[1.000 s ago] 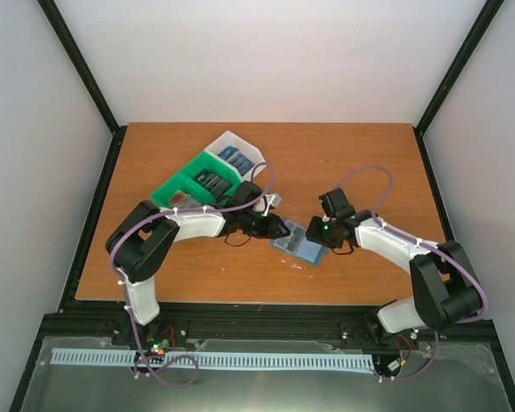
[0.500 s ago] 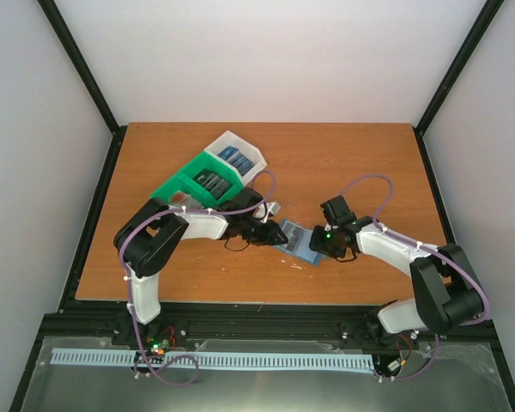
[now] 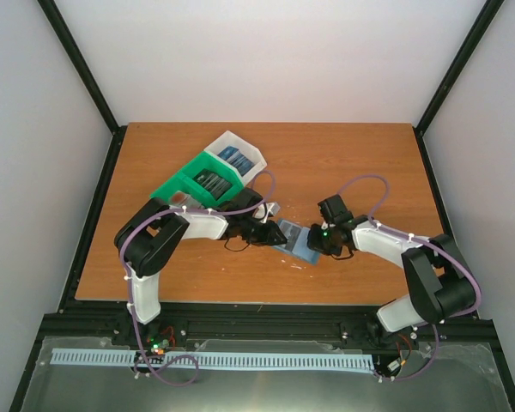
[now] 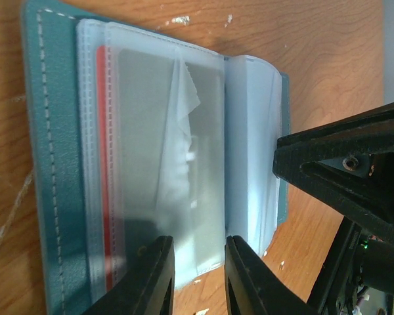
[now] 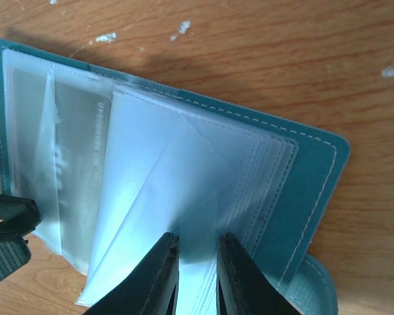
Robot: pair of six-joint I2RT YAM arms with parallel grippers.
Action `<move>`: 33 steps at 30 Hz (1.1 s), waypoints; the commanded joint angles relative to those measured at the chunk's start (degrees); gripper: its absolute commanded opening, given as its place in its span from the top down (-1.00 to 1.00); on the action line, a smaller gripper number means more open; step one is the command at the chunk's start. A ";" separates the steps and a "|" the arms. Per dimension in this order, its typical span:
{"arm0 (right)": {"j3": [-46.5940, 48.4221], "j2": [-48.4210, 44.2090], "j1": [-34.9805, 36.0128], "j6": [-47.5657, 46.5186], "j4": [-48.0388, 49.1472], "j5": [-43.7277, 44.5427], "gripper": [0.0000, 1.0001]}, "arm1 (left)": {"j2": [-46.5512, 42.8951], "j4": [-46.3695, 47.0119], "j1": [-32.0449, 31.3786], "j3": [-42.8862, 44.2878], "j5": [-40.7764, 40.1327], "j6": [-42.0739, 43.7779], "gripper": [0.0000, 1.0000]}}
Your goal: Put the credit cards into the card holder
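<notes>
The teal card holder [image 3: 295, 241] lies open on the table between my grippers, its clear sleeves fanned out. One sleeve holds a grey card [image 4: 184, 164] with a red card's edge [image 4: 101, 164] beside it. My left gripper [image 4: 198, 266] hovers over that sleeve's lower edge, jaws narrowly open and empty. My right gripper [image 5: 197, 262] straddles some lifted sleeves [image 5: 164, 170], jaws close together; whether they pinch them is unclear. More credit cards, dark [image 3: 210, 182] and blue [image 3: 233, 156], stand in the bins.
A green bin [image 3: 173, 190] and a white bin [image 3: 251, 153] sit at the back left, just behind the left arm. The right gripper's black body [image 4: 348, 170] presses close to the holder's right side. Bare wood [image 3: 360, 154] lies beyond.
The right gripper has stayed at the holder's sleeves and its jaws have narrowed a lot. The left gripper's jaws have narrowed slightly, staying at the holder's left side.
</notes>
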 commanded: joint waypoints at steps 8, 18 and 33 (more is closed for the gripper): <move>2.00 1.24 0.44 -1.45 4.15 -4.19 0.55 | 1.11 -0.13 -0.41 0.01 -1.39 -0.21 0.57; 1.87 0.72 0.44 -2.19 3.98 -2.63 0.69 | -1.85 -0.54 -1.96 1.66 -1.94 1.02 0.59; 1.25 1.25 0.48 -2.62 5.21 -3.12 0.71 | -0.48 4.85 -2.72 1.82 4.68 -1.39 0.41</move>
